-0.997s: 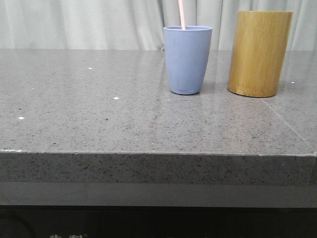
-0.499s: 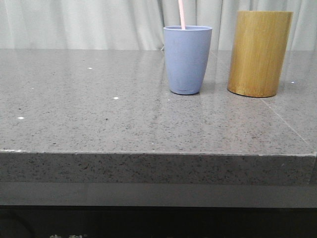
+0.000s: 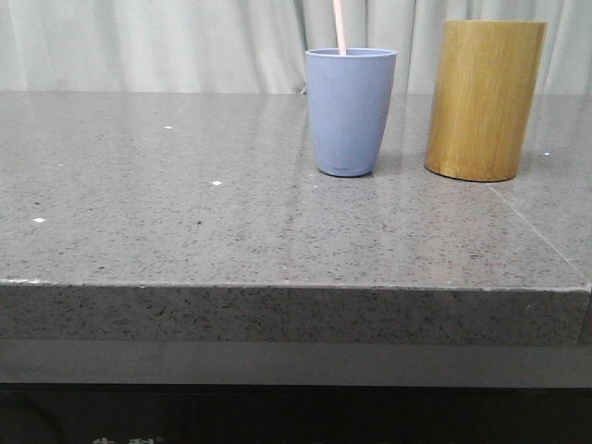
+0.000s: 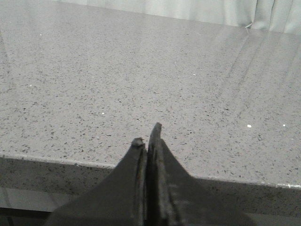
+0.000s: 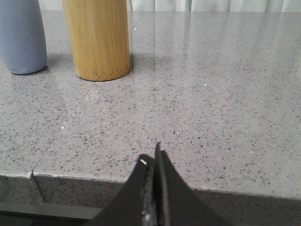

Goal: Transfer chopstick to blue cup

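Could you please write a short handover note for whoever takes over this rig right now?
Left gripper: shut, holding nothing, back near the table's front edge.
Right gripper: shut, holding nothing, also near the front edge.
Chopstick: standing in the blue cup, upper part sticking out above the rim.
Bamboo holder: upright beside the cup, apart from it, on the grey table.
Done: the transfer looks complete.
Left: apparently nothing.

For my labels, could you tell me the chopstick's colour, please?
Pale pink chopstick, best in the front view.
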